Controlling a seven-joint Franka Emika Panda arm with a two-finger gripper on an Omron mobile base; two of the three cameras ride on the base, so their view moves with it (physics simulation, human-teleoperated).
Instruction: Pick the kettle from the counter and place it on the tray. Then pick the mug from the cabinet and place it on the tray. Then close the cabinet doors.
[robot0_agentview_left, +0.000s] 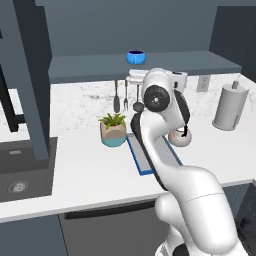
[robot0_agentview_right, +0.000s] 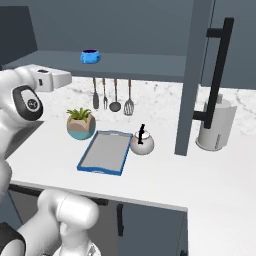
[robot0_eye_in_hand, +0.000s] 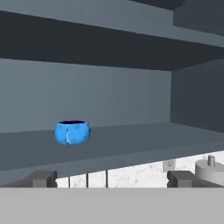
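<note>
The blue mug (robot0_eye_in_hand: 72, 132) sits on the dark cabinet shelf (robot0_eye_in_hand: 131, 142), ahead and left of my gripper (robot0_eye_in_hand: 111, 179). The gripper is open and empty, and it hangs in front of the shelf. From the right base view the hand (robot0_agentview_right: 69, 78) hovers left of the mug (robot0_agentview_right: 90, 56) and a little lower. The whitish kettle (robot0_agentview_right: 142, 142) stands on the counter (robot0_agentview_right: 165, 175), right beside the blue-rimmed tray (robot0_agentview_right: 105, 151), whose grey inside is bare. Both cabinet doors (robot0_agentview_right: 197, 75) (robot0_agentview_left: 30, 75) stand swung open. My arm partly hides the kettle (robot0_agentview_left: 180, 137) and the tray (robot0_agentview_left: 141, 161).
A teal-and-tan plant pot (robot0_agentview_right: 81, 125) stands just left of the tray. Utensils (robot0_agentview_right: 111, 95) hang on the back wall. A grey paper-towel roll (robot0_agentview_right: 216, 125) stands at the right, behind the open door's black handle (robot0_agentview_right: 218, 70). A dark sink (robot0_agentview_left: 20, 175) lies at the far left.
</note>
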